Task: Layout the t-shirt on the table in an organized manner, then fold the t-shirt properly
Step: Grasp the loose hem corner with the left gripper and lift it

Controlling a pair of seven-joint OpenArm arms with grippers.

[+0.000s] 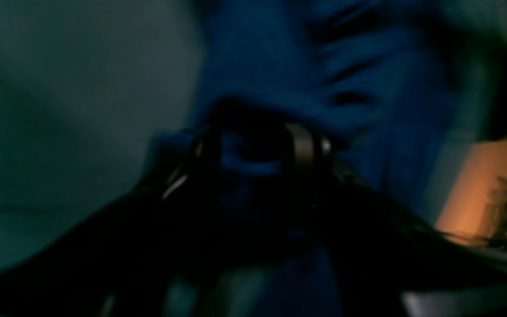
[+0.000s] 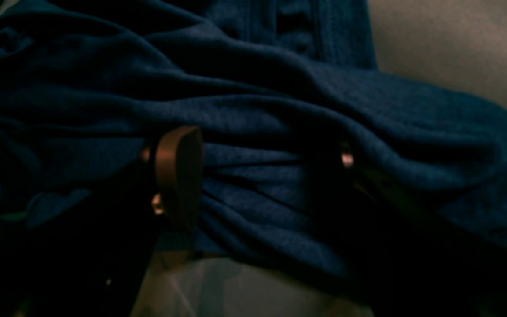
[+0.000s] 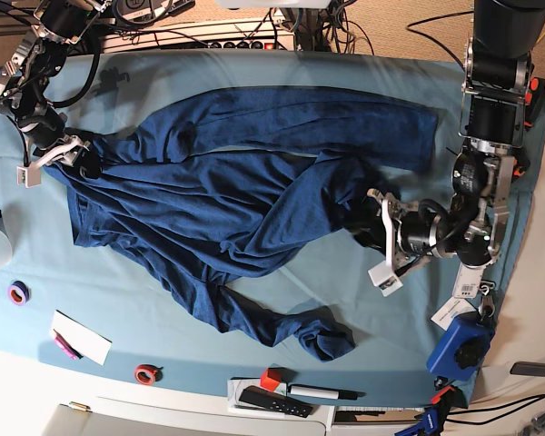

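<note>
The dark navy t-shirt (image 3: 245, 200) lies wrinkled across the teal table (image 3: 118, 291), with one sleeve stretched along the far side and another trailing toward the front edge. My left gripper (image 3: 377, 238) is at the bunched cloth on the shirt's right side. In the blurred left wrist view its jaws (image 1: 255, 147) stand apart with a fold of t-shirt (image 1: 280, 66) between them. My right gripper (image 3: 54, 156) is at the shirt's far-left corner. Its fingers (image 2: 178, 176) are spread wide in the right wrist view, with rumpled t-shirt (image 2: 280, 110) lying between and over them.
Along the front edge lie a purple tape roll (image 3: 18, 292), a white paper (image 3: 80, 336), a red tape roll (image 3: 145, 373), a red cube (image 3: 270, 379), a black remote (image 3: 272, 401) and a marker (image 3: 322, 392). A blue tool (image 3: 459, 350) sits at the front right.
</note>
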